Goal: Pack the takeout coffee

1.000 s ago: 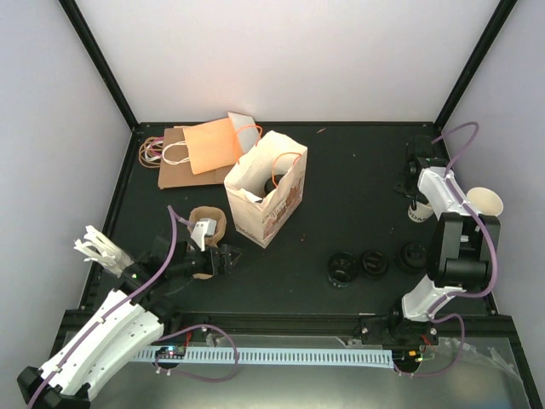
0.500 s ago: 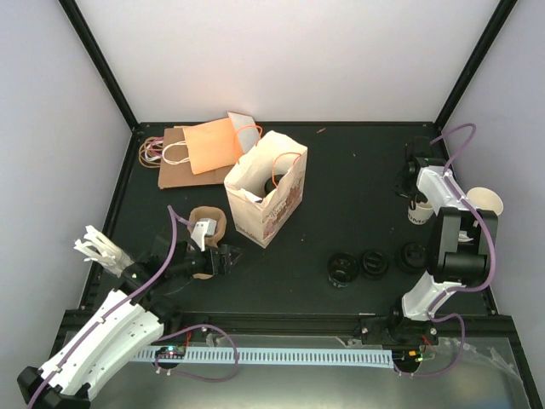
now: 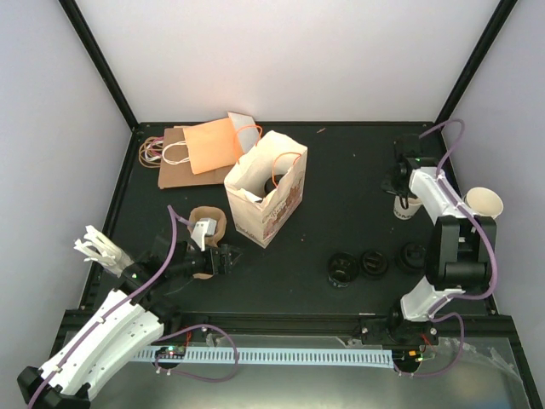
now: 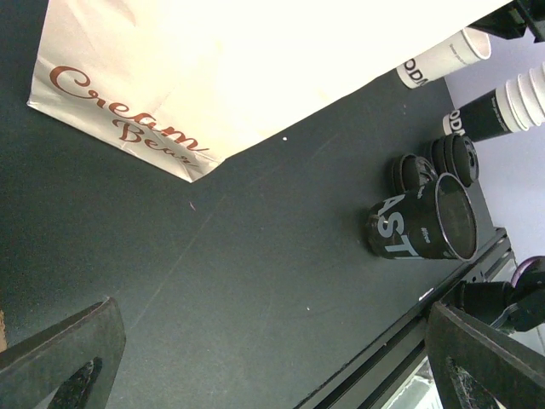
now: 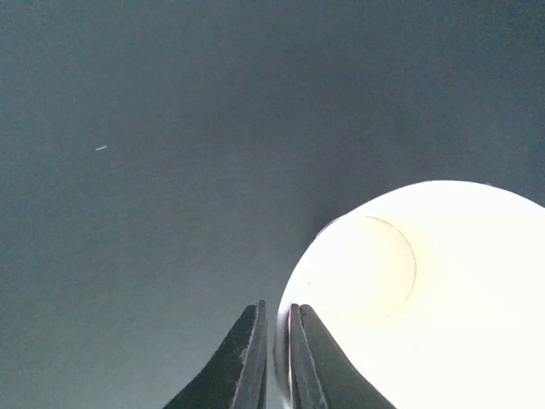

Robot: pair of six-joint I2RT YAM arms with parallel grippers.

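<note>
The takeout coffee (image 3: 408, 208) is a small cream cup with dark print, standing at the right of the table; it also shows far off in the left wrist view (image 4: 438, 61). My right gripper (image 3: 401, 189) is above it. In the right wrist view the gripper (image 5: 274, 305) is pinched on the cup's (image 5: 426, 290) near rim, one finger inside and one outside. The white printed paper bag (image 3: 268, 192) stands open at the centre left. My left gripper (image 3: 223, 258) hangs low beside the bag (image 4: 213, 68), wide open with nothing between its fingers (image 4: 60, 354).
One black cup and two sets of black lids lie in front of the right arm. A stack of cream cups (image 3: 484, 202) sits at the right edge. A brown sleeve (image 3: 207, 223) lies by the bag. Flat bags (image 3: 204, 145) rest at the back left.
The right gripper's jaws have closed onto the cup's rim, and gripper and cup have shifted slightly left and toward the back. The left arm has not moved.
</note>
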